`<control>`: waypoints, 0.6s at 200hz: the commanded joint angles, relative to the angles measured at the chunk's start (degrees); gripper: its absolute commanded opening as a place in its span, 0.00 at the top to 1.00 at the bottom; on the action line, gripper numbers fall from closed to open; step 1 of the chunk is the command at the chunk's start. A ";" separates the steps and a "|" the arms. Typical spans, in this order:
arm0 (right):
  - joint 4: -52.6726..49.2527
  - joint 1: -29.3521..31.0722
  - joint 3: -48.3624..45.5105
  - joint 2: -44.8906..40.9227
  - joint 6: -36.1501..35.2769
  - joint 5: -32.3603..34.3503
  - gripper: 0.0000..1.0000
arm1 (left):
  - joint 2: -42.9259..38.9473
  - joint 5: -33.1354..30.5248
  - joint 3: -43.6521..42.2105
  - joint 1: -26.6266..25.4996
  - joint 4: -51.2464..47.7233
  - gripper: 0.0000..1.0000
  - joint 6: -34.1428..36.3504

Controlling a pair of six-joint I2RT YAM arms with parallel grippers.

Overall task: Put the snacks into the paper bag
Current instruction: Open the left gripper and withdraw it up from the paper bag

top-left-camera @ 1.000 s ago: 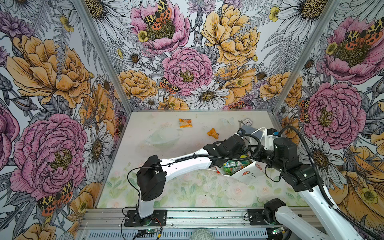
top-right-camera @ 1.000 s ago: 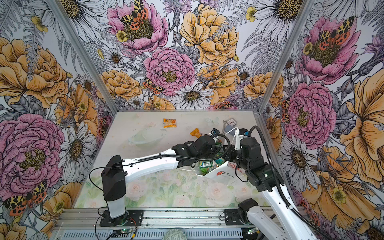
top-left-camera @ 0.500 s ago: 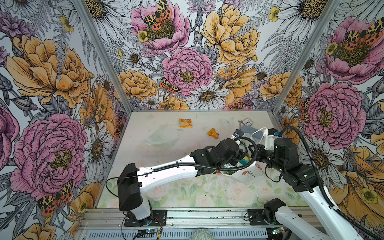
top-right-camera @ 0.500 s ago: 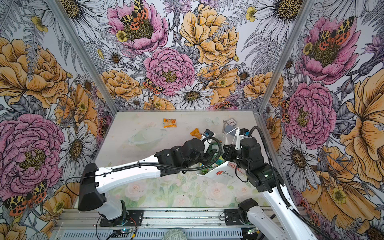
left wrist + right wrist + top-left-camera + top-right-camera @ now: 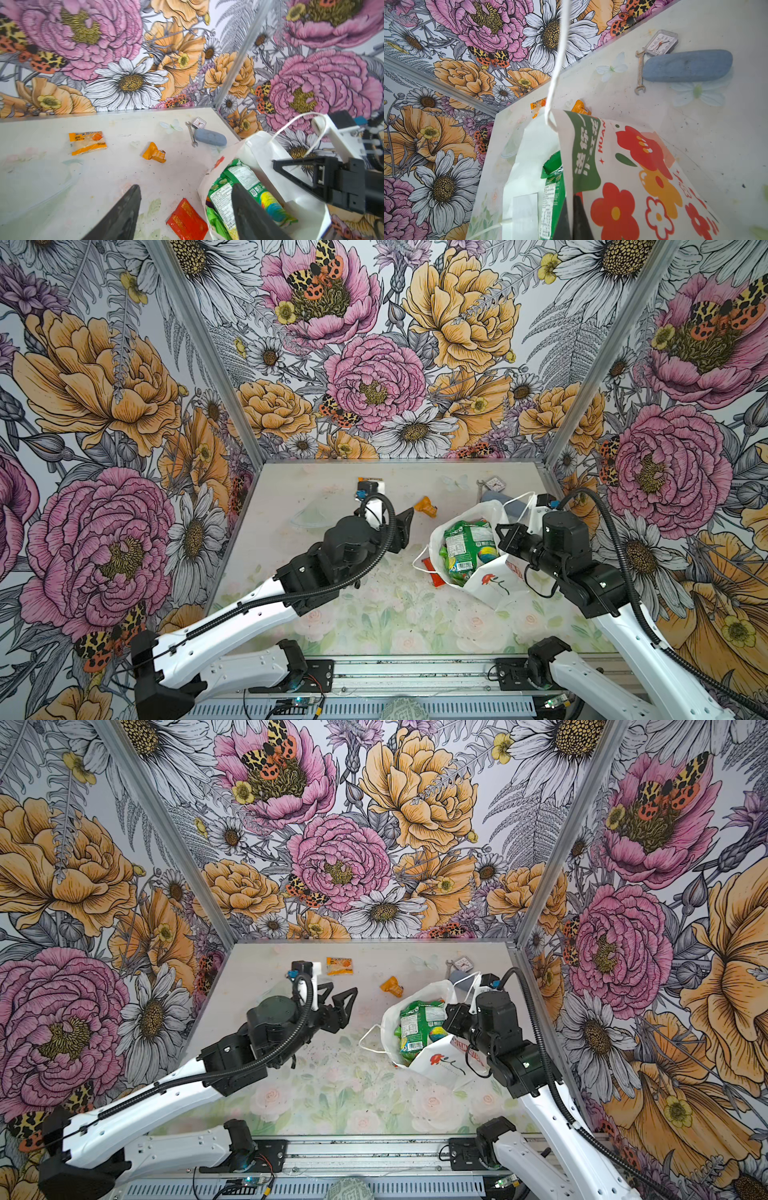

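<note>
Centre of frame: left gripper (image 5: 341,990), spread and empty. Right of centre: right gripper (image 5: 571,198) pinching the rim of the paper bag (image 5: 494,585) on the tabletop (image 5: 299,497); green snack packets (image 5: 465,547) lie inside.

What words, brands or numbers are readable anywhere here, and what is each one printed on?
"HUAN": red letters on the paper bag, on its flowered side; the rest is hidden.
White Chinese characters on the bag's green band: too warped to read.
Numerals on the clock dial: too small.
Fine print and square code on the green packet: too small.
Print on the flat orange packet and the red packet: blurred.
</note>
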 commanded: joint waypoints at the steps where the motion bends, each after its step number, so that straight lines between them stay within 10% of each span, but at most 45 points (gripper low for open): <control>1: 12.01 0.06 1.40 1.24 3.51 -0.55 1.00 | -6.28 -0.09 -5.81 5.73 -0.97 0.25 -6.98; 61: 18.53 7.04 1.62 5.93 6.71 2.37 1.00 | -15.16 12.48 -14.17 27.45 -11.48 0.25 -14.99; 120: 21.48 8.90 -0.04 6.44 9.75 5.04 1.00 | -14.93 18.05 -16.86 33.54 -11.14 0.24 -15.46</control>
